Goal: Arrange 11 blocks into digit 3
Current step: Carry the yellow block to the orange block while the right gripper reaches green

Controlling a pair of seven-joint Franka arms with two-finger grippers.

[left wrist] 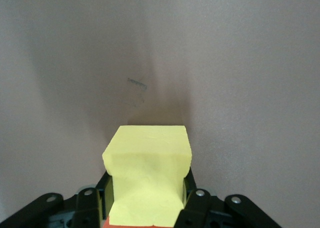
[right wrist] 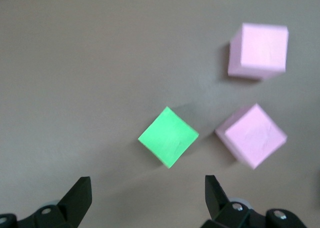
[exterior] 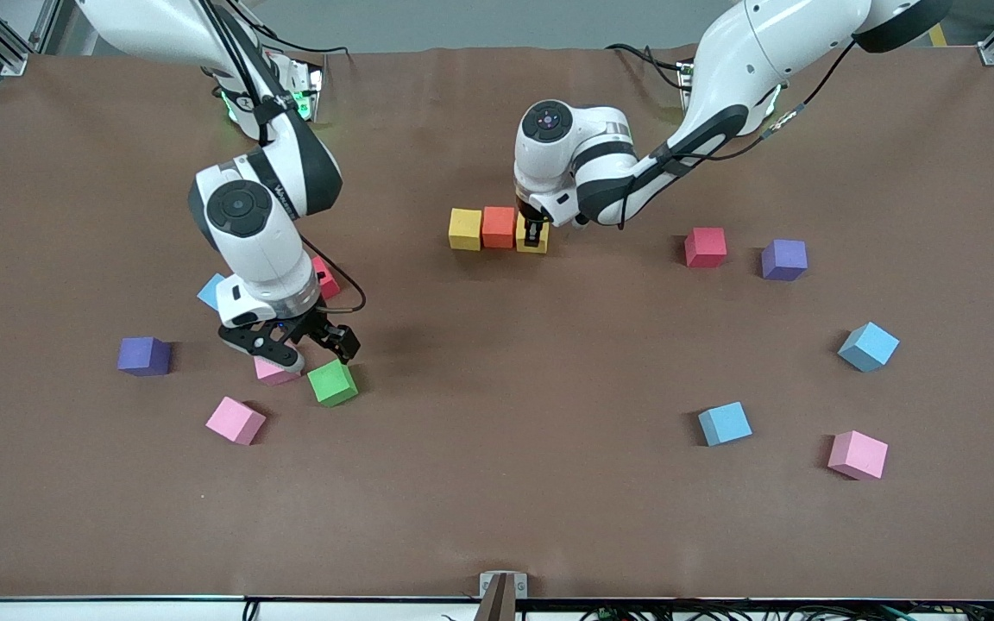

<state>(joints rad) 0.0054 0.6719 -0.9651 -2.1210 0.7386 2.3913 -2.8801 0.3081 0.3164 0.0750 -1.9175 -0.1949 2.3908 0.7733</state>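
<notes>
No readable writing — plain blocks (exterior: 498,228)

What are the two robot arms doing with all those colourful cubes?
They are building a number 3 out of blocks. The left gripper is shut on a yellow block, setting it beside an orange block and another yellow block, so a row of three lies there. The right gripper hangs open over a green block. Other pink, blue, red and purple cubes lie scattered on the table.
</notes>
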